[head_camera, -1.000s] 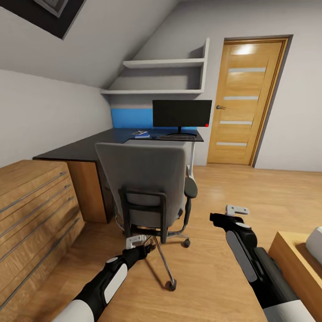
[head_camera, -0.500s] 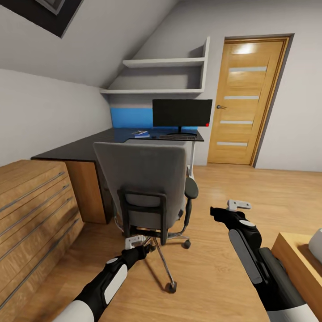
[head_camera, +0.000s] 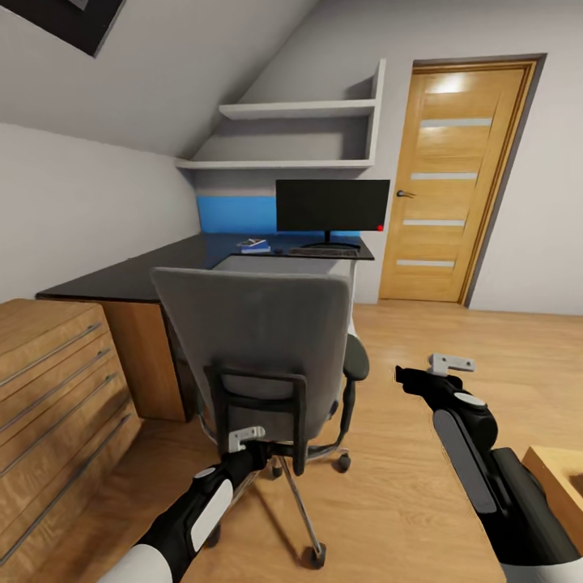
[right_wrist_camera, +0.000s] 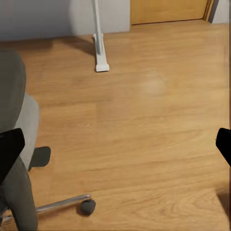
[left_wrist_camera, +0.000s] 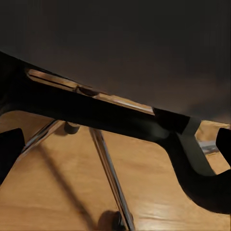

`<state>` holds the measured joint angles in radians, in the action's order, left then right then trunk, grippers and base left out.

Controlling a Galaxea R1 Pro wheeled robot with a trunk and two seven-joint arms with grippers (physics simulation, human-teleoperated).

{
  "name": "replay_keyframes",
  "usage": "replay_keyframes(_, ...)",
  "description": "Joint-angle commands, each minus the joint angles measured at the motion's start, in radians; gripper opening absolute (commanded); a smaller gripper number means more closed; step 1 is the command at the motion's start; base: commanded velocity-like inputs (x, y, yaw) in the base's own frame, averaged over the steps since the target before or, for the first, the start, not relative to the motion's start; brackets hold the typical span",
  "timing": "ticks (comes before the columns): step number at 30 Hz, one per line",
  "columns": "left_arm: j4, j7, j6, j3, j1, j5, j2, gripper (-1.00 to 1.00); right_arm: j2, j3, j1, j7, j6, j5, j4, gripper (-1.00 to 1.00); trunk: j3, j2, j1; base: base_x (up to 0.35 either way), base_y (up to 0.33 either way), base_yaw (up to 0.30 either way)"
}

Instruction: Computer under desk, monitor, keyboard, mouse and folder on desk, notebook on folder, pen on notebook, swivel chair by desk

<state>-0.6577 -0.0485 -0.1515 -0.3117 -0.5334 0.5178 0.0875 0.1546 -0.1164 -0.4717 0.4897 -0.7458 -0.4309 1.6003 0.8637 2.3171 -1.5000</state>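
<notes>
Where dresser (head_camera: 48, 380) fills left edge, desk (head_camera: 146, 271) runs behind it. Left gripper (head_camera: 247, 441) low behind chair (head_camera: 255, 340), fingers spread. Folder stack (head_camera: 254, 244), keyboard (head_camera: 324, 252), monitor (head_camera: 332, 206) on desk. Right gripper (head_camera: 441, 374) over floor right of chair, fingers wide, empty.

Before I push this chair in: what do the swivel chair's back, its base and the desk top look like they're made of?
The swivel chair back looks like matte grey fabric upholstery, with no shine, set in a black frame, likely plastic. Its star base reads as polished chrome metal, thin and reflective. The desk top looks like a glossy black laminate or lacquer, since it mirrors the blue panel; the actual material is uncertain in this render.
</notes>
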Motion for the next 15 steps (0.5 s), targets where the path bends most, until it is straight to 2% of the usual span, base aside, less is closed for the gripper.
replay_keyframes(1,-0.002,-0.005,0.007,-0.005,0.000,0.008,0.001,1.00,0.003,0.012,0.000,0.010,-0.011,-0.010,0.004,1.00,0.001,0.000,0.000,0.098,-0.009,0.000)
replay_keyframes(11,-0.002,-0.007,0.038,-0.010,0.000,0.008,0.004,1.00,0.025,0.071,0.001,0.010,-0.028,-0.011,0.011,1.00,0.001,0.000,0.000,0.027,-0.002,0.000)
replay_keyframes(15,-0.001,-0.007,0.039,-0.010,0.000,0.008,0.003,1.00,0.027,0.081,0.001,0.010,-0.029,-0.011,0.012,1.00,0.001,0.000,0.000,0.180,-0.034,0.000)
